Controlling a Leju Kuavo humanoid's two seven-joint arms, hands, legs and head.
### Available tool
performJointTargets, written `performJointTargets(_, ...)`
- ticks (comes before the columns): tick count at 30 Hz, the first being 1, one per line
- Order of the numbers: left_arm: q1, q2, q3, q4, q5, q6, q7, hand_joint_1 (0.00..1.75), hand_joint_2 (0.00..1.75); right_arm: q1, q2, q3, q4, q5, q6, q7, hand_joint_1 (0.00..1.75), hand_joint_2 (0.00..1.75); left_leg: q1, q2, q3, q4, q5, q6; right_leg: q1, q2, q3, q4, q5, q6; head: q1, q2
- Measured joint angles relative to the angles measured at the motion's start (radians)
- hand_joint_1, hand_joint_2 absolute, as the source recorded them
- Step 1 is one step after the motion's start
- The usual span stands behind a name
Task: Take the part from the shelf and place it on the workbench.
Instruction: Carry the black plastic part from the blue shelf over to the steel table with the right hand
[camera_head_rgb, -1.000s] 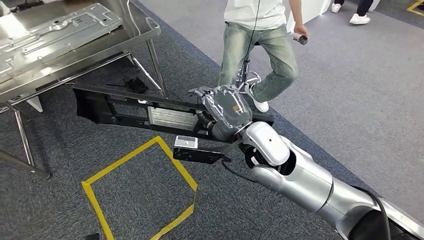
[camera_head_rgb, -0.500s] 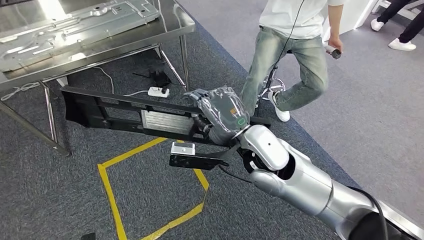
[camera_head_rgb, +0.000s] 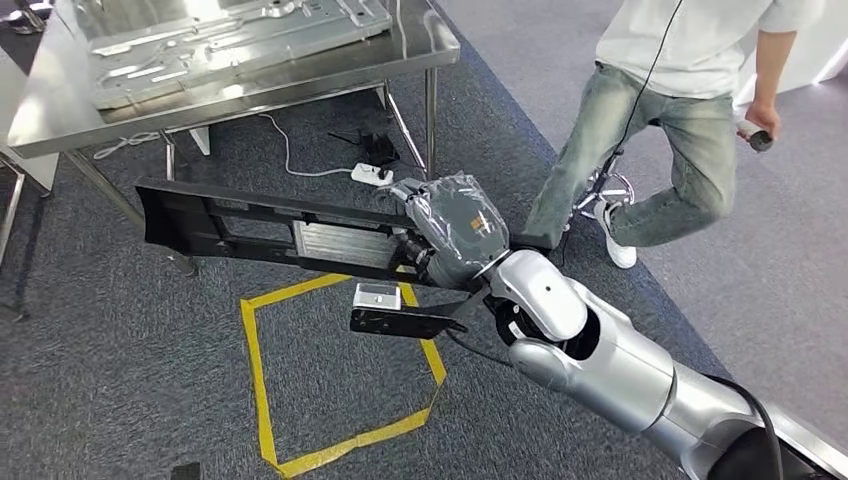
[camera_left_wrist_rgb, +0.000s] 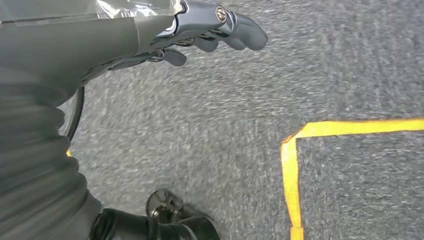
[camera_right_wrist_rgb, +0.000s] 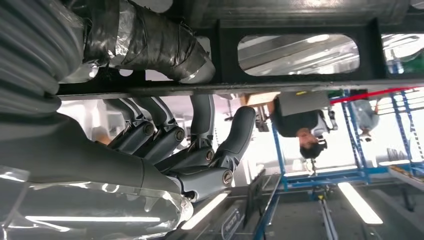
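Right hand (camera_head_rgb: 455, 228), wrapped in clear plastic film, grips the long black frame-shaped part (camera_head_rgb: 270, 225) near one end; fingers (camera_right_wrist_rgb: 200, 135) curl over its bar, thumb opposite. Part held roughly level in the air above grey carpet (camera_head_rgb: 120, 380) and a yellow tape square (camera_head_rgb: 260, 370), near the shiny steel workbench (camera_head_rgb: 60, 110), not touching it. Left hand (camera_left_wrist_rgb: 200, 30) hangs over carpet, fingers open, holding nothing. A person in jeans (camera_head_rgb: 660, 130) sits beside.
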Motion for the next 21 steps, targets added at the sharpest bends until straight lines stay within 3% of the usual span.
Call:
performJointTargets(2,-0.003,0.000,0.000,0.000,0.001,-0.001,0.000,0.00,1.75,-0.003,0.000,0.000,0.000,0.001,-0.002,-0.002,1.75,1.75,-0.002,0.063,-0.053,0.106,-0.051,-0.009,0.002,-0.025,0.008,-0.005,-0.002,-0.007,-0.005,0.000)
performJointTargets(4,-0.005,0.001,0.000,0.000,0.004,-0.004,0.000,0.00,1.75,-0.003,0.000,0.000,0.003,0.001,-0.002,-0.003,1.75,1.75,0.003,0.081,-0.121,0.230,-0.092,-0.017,0.004,-0.053,0.009,-0.005,-0.005,-0.011,-0.005,0.000)
performJointTargets(5,-0.004,0.001,0.000,0.000,0.006,-0.006,0.000,0.00,1.75,-0.003,0.000,0.000,0.005,0.002,-0.002,-0.005,1.75,1.75,0.004,0.083,-0.135,0.250,-0.088,-0.018,0.004,-0.066,0.010,-0.005,-0.007,-0.011,-0.005,0.000)
performJointTargets(6,-0.003,0.002,0.000,0.000,0.008,-0.011,-0.002,0.00,1.75,-0.004,0.001,0.000,0.008,0.003,-0.002,-0.007,1.75,1.75,0.005,0.086,-0.127,0.227,-0.064,-0.019,0.004,-0.078,0.011,-0.005,-0.008,-0.010,-0.005,0.000)
performJointTargets(7,-0.003,0.003,0.000,0.000,0.009,-0.016,-0.004,0.00,1.75,-0.007,0.003,0.000,0.011,0.005,-0.002,-0.009,1.75,1.75,0.005,0.093,-0.098,0.167,-0.029,-0.018,0.004,-0.090,0.012,-0.005,-0.010,-0.009,-0.005,0.000)
performJointTargets(9,-0.004,0.008,0.000,0.000,0.009,-0.032,-0.006,0.00,1.75,-0.017,0.008,0.000,0.018,0.007,0.000,-0.012,1.75,1.75,-0.001,0.128,-0.027,0.024,0.023,-0.012,0.008,-0.109,0.017,-0.004,-0.016,-0.002,-0.005,0.000)
performJointTargets(11,-0.007,0.013,0.000,0.000,0.003,-0.060,0.008,0.00,1.75,-0.030,0.013,0.000,0.025,0.008,0.003,-0.016,1.75,1.75,-0.010,0.145,0.005,-0.038,0.032,0.001,0.014,-0.124,0.022,-0.005,-0.022,0.008,-0.003,0.000)
performJointTargets(13,-0.007,0.019,-0.001,0.000,-0.013,-0.092,0.044,0.00,1.75,-0.037,0.018,0.000,0.032,0.008,0.007,-0.018,1.75,1.75,-0.012,0.123,0.007,-0.041,0.030,0.013,0.016,-0.141,0.030,-0.008,-0.028,0.019,-0.001,0.000)
performJointTargets(15,-0.006,0.025,-0.006,0.000,-0.037,-0.118,0.098,0.00,1.75,-0.043,0.021,0.000,0.038,0.008,0.014,-0.018,1.75,1.75,-0.008,0.102,0.017,-0.049,0.033,0.023,0.012,-0.125,0.028,0.014,-0.049,0.030,0.001,0.000)
performJointTargets(16,-0.007,0.030,-0.010,0.000,-0.047,-0.127,0.124,0.00,1.75,-0.048,0.023,0.000,0.042,0.008,0.017,-0.019,1.75,1.75,-0.005,0.092,0.021,-0.053,0.034,0.029,0.010,-0.104,0.012,0.052,-0.071,0.034,0.003,0.000)
performJointTargets(18,-0.012,0.039,-0.021,0.000,-0.068,-0.145,0.171,0.00,1.75,-0.055,0.025,0.000,0.052,0.008,0.020,-0.019,1.75,1.75,-0.005,0.072,0.024,-0.054,0.034,0.037,0.008,-0.058,-0.056,0.185,-0.129,0.035,0.007,0.000)
performJointTargets(19,-0.014,0.045,-0.028,0.000,-0.083,-0.158,0.192,0.00,1.75,-0.055,0.026,0.000,0.058,0.008,0.021,-0.020,1.75,1.75,-0.006,0.060,0.024,-0.053,0.034,0.039,0.008,-0.048,-0.091,0.246,-0.147,0.035,0.008,0.000)
performJointTargets(20,-0.014,0.050,-0.036,0.000,-0.104,-0.175,0.214,0.00,1.75,-0.055,0.027,0.000,0.065,0.008,0.021,-0.022,1.75,1.75,-0.006,0.046,0.024,-0.052,0.034,0.040,0.008,-0.042,-0.113,0.278,-0.148,0.034,0.008,0.000)
performJointTargets(21,-0.014,0.056,-0.048,0.000,-0.132,-0.195,0.239,0.00,1.75,-0.054,0.028,0.000,0.071,0.009,0.021,-0.025,1.75,1.75,-0.007,0.032,0.025,-0.051,0.033,0.040,0.008,-0.040,-0.116,0.271,-0.128,0.031,0.008,0.000)
